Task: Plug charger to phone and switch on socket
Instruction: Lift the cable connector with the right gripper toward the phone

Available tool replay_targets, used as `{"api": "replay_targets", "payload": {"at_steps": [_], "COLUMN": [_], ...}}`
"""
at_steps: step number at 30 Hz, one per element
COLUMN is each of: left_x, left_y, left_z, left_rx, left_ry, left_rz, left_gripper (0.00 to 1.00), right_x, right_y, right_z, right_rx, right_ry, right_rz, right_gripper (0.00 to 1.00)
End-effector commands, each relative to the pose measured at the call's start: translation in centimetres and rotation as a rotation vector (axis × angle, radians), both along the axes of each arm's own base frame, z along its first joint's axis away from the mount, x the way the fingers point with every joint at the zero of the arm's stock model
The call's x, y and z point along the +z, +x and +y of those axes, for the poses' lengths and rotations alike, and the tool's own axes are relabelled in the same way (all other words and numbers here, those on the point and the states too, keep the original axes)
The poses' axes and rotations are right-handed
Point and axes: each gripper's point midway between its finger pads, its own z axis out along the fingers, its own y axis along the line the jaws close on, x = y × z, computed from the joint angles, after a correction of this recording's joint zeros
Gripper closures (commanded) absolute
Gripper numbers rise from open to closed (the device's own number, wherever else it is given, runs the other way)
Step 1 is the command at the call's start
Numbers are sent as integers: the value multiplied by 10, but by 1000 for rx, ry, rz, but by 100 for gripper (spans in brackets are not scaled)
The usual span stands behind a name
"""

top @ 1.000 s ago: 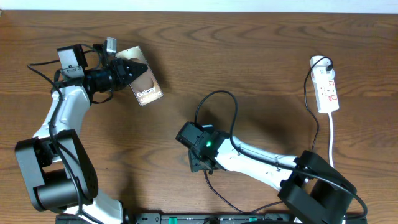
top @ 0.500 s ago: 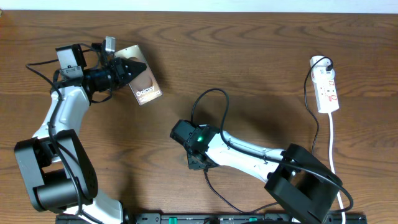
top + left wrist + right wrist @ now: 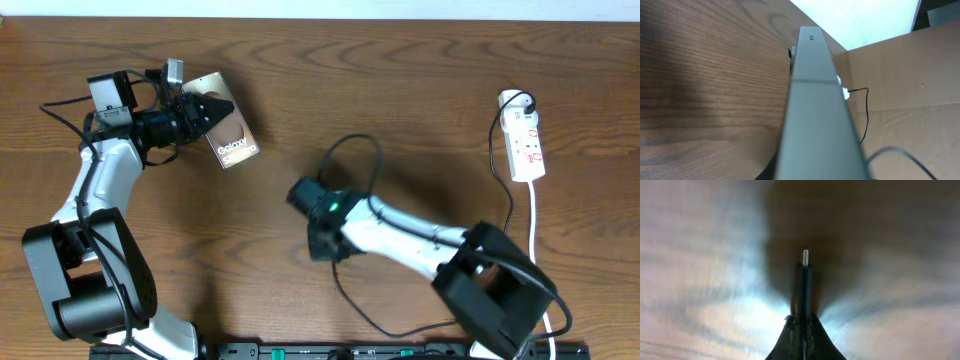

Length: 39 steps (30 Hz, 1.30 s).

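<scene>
Right gripper (image 3: pixel 328 243) has shifted slightly forward, clamped on charger (image 3: pixel 804 280), tip protruding over the table. Left gripper (image 3: pixel 203 108) unchanged, gripping phone (image 3: pixel 232 135) upper left. Socket (image 3: pixel 526 146) far right.

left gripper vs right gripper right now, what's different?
Load: the left gripper clamps the phone; the right gripper clamps the charger just behind its connector tip.
Place: the left gripper is at the table's upper left in the overhead view; the right gripper is near the middle.
Wrist view: left shows the phone edge-on; right shows the tip sticking out ahead.
Shared: both shut on a load, both far from the socket.
</scene>
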Motion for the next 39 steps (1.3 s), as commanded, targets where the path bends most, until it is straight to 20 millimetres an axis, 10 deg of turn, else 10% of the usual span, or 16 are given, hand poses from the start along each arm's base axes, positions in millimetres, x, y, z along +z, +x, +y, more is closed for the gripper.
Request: {"api": "replay_targets", "payload": {"at_steps": [1, 8, 19, 32, 39], "left_x": [6, 6, 6, 7, 48], "left_y": [1, 1, 1, 1, 10], "left_z": [1, 1, 1, 0, -6], "left_rx": [-14, -14, -14, -18, -69], "left_ry": [-3, -3, -4, -6, -121], "left_rz": [-32, -32, -32, -36, -147], "left_gripper": [93, 93, 93, 93, 93], "right_x": [11, 99, 116, 73, 92], "right_y": [22, 80, 119, 128, 132], "right_z": [9, 17, 3, 26, 49], "right_rx": [62, 521, 645, 478, 542], "right_ry": [214, 984, 1165, 1352, 1373], "right_rz": [74, -171, -419, -176, -246], "right_gripper": [99, 99, 99, 99, 99]}}
